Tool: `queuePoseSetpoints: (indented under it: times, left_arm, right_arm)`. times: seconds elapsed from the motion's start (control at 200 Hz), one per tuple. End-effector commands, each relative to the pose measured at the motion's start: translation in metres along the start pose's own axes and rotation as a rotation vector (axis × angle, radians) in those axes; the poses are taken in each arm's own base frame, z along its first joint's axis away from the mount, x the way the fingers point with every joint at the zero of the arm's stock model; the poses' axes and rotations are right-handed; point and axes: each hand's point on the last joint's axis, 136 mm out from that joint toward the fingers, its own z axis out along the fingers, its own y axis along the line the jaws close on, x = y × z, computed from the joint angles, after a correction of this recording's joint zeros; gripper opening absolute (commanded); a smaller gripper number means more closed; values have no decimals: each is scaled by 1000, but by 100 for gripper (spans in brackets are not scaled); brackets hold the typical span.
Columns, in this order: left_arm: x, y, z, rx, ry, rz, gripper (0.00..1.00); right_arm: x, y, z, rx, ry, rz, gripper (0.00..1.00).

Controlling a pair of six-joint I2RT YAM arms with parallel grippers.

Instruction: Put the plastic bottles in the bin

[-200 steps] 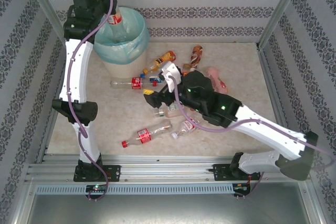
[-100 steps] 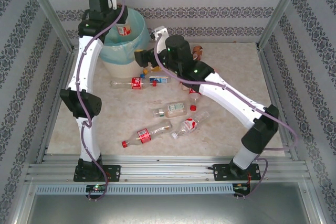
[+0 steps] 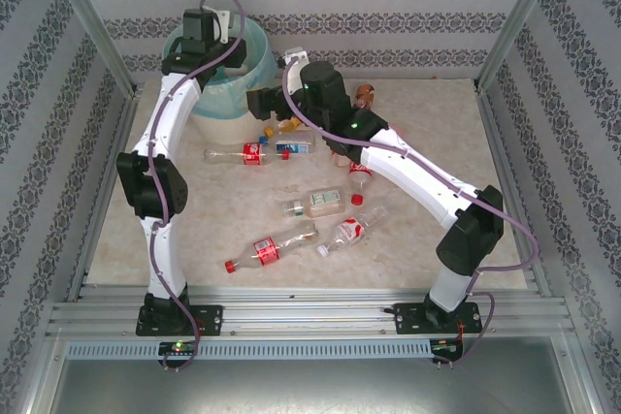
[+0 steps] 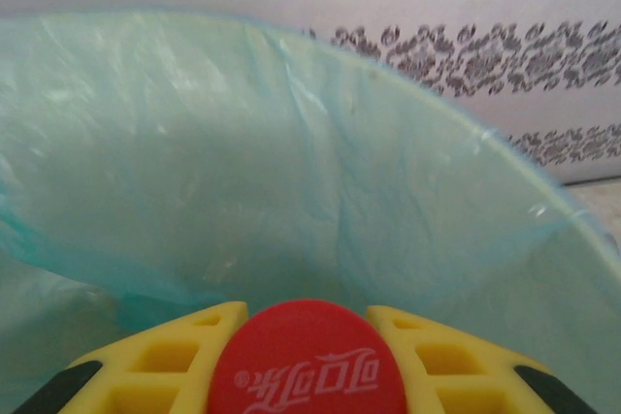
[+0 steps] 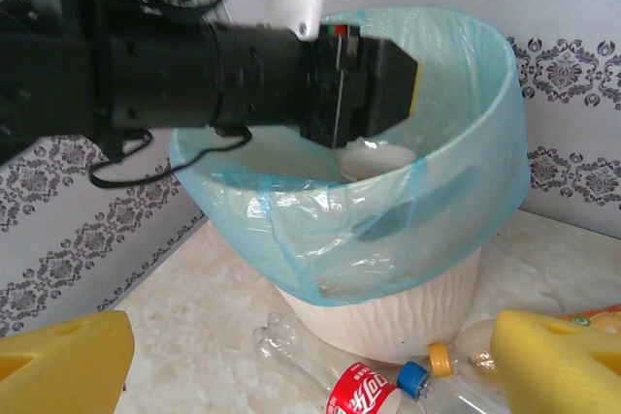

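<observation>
**Left arm.** The left gripper (image 4: 306, 366) hangs in the mouth of the bin (image 3: 225, 121). Its yellow fingers (image 4: 184, 341) are clamped either side of the red cap (image 4: 309, 361) of a held bottle. The cap faces the wrist camera, and the teal liner (image 4: 291, 162) spreads behind it.

**Right arm.** The right gripper (image 3: 260, 104) stands just right of the bin, high over the table (image 3: 437, 133). Its pads (image 5: 68, 361) are spread wide with nothing between them.

**Loose bottles.**
- Three lie near the bin's foot, under the right gripper: a clear bottle (image 3: 243, 153) with a red label, a blue-labelled bottle (image 3: 291, 146) and an orange bottle (image 3: 281, 126).
- A brown bottle (image 3: 364, 96) lies beyond the right arm, near the back wall.
- Four more lie mid-table, all on their sides:
  - a red-capped bottle (image 3: 359, 176) beside the right forearm;
  - a pale-labelled bottle (image 3: 320, 203);
  - a small red-labelled bottle (image 3: 347, 232);
  - a long red-labelled bottle (image 3: 272, 247), nearest the arm bases.
</observation>
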Motion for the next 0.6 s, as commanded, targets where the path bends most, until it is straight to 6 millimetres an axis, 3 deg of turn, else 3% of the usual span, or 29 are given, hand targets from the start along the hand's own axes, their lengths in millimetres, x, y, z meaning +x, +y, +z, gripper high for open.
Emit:
queuePoseSetpoints:
  times: [0.0, 0.33, 0.42, 0.535, 0.595]
  left_arm:
    - [-11, -9, -1, 42, -80, 16, 0]
    - [18, -4, 20, 37, -41, 43, 0]
    - [14, -8, 17, 52, -36, 40, 24]
    - [-11, -16, 1, 88, -77, 16, 59]
    - [-27, -21, -11, 104, -113, -5, 67]
  right_arm:
    - [3, 10, -4, -30, 0, 9, 95]
    - [8, 9, -2, -27, 10, 7, 95]
    - [6, 10, -2, -35, 8, 15, 95]
    - [4, 13, -4, -44, 6, 14, 94]
    - [2, 13, -6, -45, 2, 15, 94]
